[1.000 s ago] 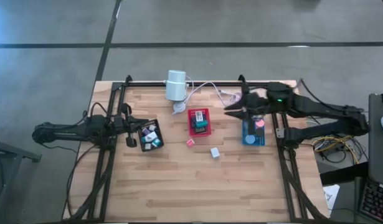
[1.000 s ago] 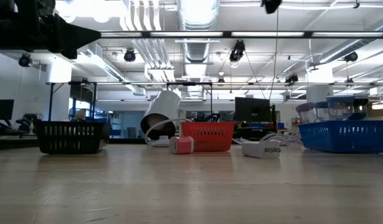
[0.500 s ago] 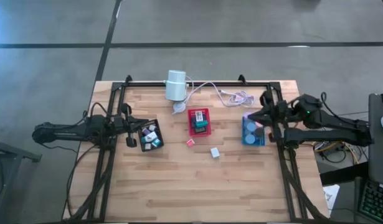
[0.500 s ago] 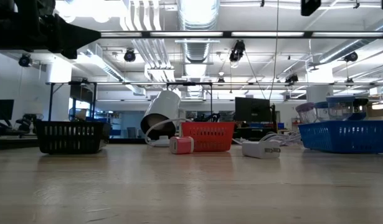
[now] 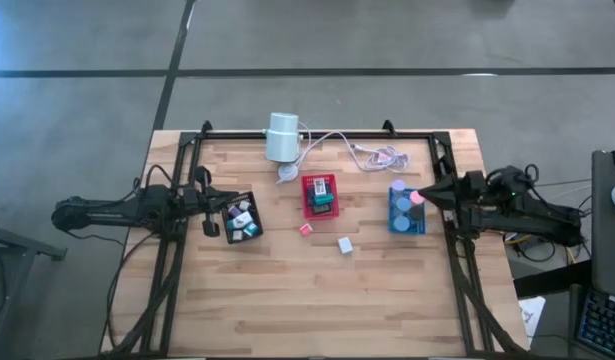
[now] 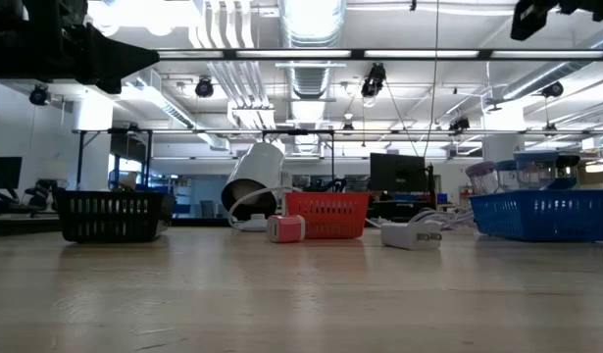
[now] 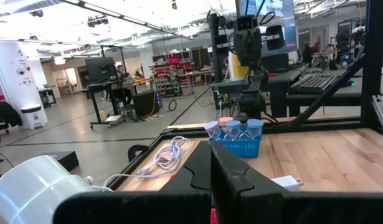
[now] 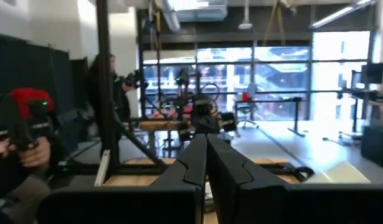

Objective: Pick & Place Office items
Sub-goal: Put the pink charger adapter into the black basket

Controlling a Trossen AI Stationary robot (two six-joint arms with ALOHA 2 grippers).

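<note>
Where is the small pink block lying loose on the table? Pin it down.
In the high view the small pink block lies on the bare wood near the table's middle, just in front of the red tray, with a white block nearby.

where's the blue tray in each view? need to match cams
High: blue tray right of centre, just off the right claw.
Low: far right, resting on the table.
Left wrist: mid-frame, across the table.
Right wrist: not in it.
Shared landmark: white cylinder.

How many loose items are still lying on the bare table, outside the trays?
2: a small pink block just in front of the red tray, and a white block a little nearer and to its right. Others may hide behind the trays.
</note>
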